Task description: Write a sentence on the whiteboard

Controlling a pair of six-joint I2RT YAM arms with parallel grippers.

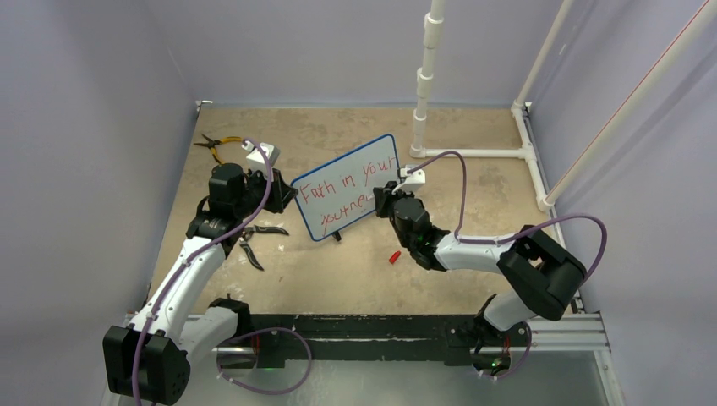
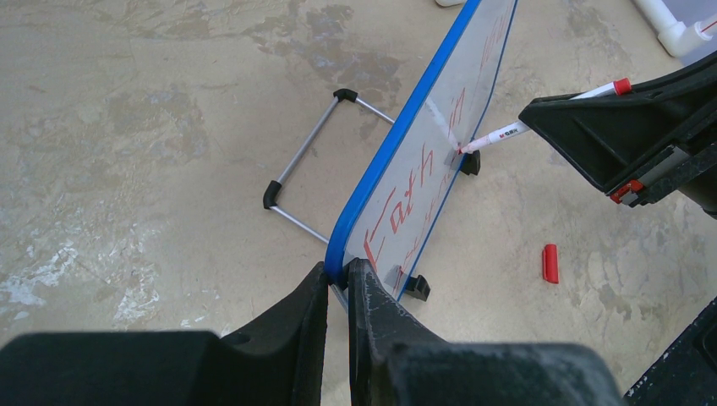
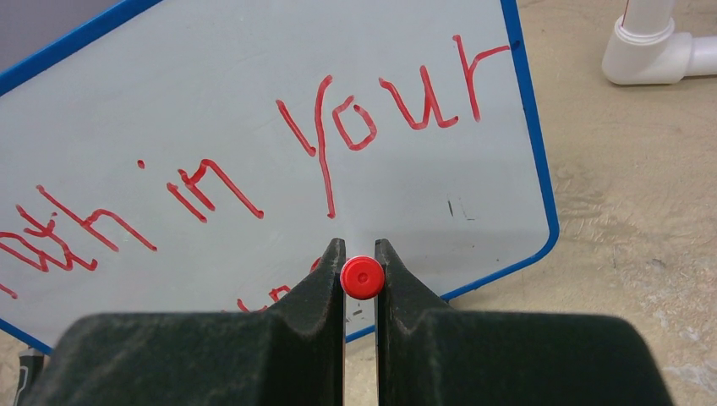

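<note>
The whiteboard [image 1: 347, 186], white with a thin blue frame, stands tilted on the table. Red lettering [image 1: 342, 193] on it reads "Faith in your" over "journe". My left gripper [image 2: 338, 275] is shut on the board's blue left edge [image 2: 397, 144]. My right gripper [image 3: 361, 254] is shut on a white marker with a red end [image 3: 362, 277]. In the left wrist view the marker [image 2: 541, 114] has its tip on the board's face at the second line. The board [image 3: 254, 101] fills the right wrist view, its second line mostly hidden behind my fingers.
The red marker cap [image 1: 394, 256] lies on the table in front of the board, also in the left wrist view [image 2: 550, 263]. Black-handled pliers [image 1: 258, 241] and yellow-handled pliers [image 1: 216, 145] lie at the left. A white pipe frame [image 1: 473, 152] stands at the back right.
</note>
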